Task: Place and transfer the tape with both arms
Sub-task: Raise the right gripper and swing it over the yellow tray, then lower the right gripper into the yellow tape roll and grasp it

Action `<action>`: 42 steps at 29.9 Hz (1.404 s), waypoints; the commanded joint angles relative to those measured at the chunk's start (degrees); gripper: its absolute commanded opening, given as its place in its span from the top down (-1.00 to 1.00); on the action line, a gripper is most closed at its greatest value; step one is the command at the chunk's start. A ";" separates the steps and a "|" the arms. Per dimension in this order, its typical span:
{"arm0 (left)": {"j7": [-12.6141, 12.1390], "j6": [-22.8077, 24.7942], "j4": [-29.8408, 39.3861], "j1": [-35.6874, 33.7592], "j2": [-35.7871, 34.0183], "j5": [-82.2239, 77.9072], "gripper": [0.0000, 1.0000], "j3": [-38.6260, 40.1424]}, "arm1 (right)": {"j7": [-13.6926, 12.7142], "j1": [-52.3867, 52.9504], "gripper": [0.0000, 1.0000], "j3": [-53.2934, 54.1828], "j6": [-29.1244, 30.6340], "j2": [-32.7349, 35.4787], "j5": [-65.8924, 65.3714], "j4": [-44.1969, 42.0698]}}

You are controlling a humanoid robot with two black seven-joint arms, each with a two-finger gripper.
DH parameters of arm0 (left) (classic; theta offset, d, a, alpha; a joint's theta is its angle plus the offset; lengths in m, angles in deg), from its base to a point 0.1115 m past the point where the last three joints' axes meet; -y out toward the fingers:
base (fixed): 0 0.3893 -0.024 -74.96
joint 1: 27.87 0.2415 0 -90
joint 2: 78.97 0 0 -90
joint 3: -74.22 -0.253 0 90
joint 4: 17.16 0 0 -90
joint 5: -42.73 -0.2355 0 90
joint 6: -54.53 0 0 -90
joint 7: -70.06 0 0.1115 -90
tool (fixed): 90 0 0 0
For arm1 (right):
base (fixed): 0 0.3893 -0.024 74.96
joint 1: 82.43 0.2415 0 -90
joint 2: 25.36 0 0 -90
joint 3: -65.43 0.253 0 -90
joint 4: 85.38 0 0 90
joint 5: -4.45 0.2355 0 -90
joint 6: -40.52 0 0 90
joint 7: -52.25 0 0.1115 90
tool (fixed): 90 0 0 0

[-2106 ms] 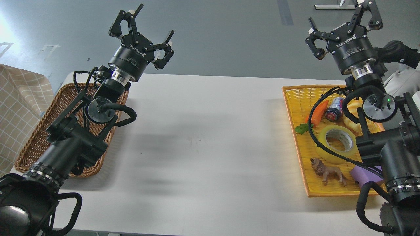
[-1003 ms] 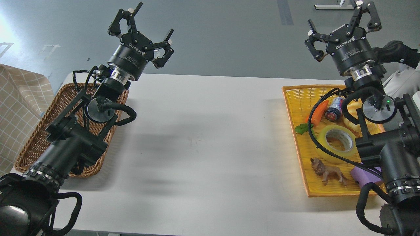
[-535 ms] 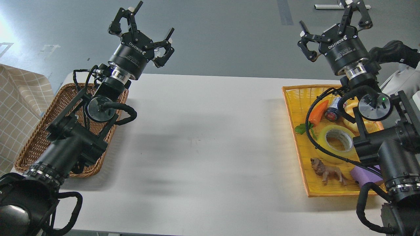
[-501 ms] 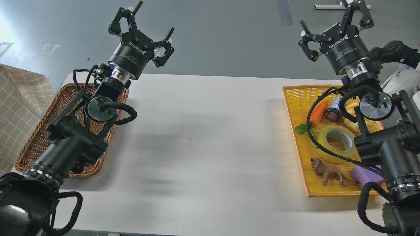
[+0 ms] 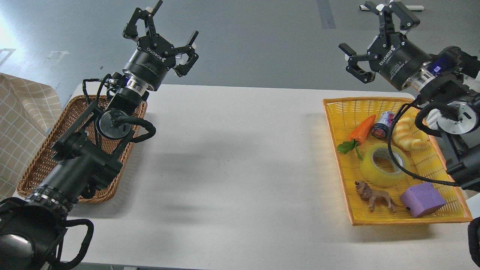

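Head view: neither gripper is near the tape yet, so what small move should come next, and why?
Probably lower the right gripper, fingers spread and holding nothing, toward the tape. The roll lies flat in the yellow tray on that arm's side; the left gripper sits far off above the wicker basket.

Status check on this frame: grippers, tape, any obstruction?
Left gripper open, empty, raised. Right gripper open, empty, raised beyond yellow tray. Tape flat in tray, untouched. Black cable crosses the roll.
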 commanded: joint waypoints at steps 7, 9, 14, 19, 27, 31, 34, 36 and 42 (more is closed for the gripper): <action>0.00 0.00 -0.01 -0.23 -0.03 0.00 -0.96 -0.09 | -0.22 2.68 -1.00 -9.19 0.00 12.11 -12.87 2.25; 0.00 0.00 -0.01 -0.23 -0.03 0.00 -0.96 -0.09 | -0.22 2.77 -1.00 -9.54 0.00 13.51 -18.39 2.25; 0.00 0.00 -0.01 -0.23 0.06 -0.09 -0.96 -0.09 | -0.22 1.89 -1.00 -9.72 0.00 15.09 -29.19 3.73; 0.00 0.00 -0.01 -0.23 -0.03 0.00 -0.96 -0.09 | -0.31 1.01 -1.00 -10.07 0.00 17.12 -36.60 5.23; 0.00 0.00 -0.01 0.03 -0.03 -0.09 -0.96 -0.09 | -0.22 -0.22 -1.00 -18.24 0.00 23.18 -37.31 9.89; 0.00 0.00 -0.01 0.12 0.06 -0.09 -0.96 0.00 | -0.31 -2.76 -0.98 -21.40 0.00 24.77 -37.66 13.58; 0.00 0.00 -0.01 0.12 0.06 -0.09 -0.96 0.00 | -0.40 -3.29 -0.97 -22.37 0.00 24.59 -39.32 13.76; 0.09 0.00 -0.01 0.12 0.06 0.00 -0.96 0.00 | -0.40 -3.38 -0.96 -23.16 0.00 24.24 -42.74 14.02; 0.09 0.00 0.08 0.03 0.15 0.00 -0.96 0.09 | -0.40 -3.91 -0.95 -23.61 0.00 22.48 -54.60 13.94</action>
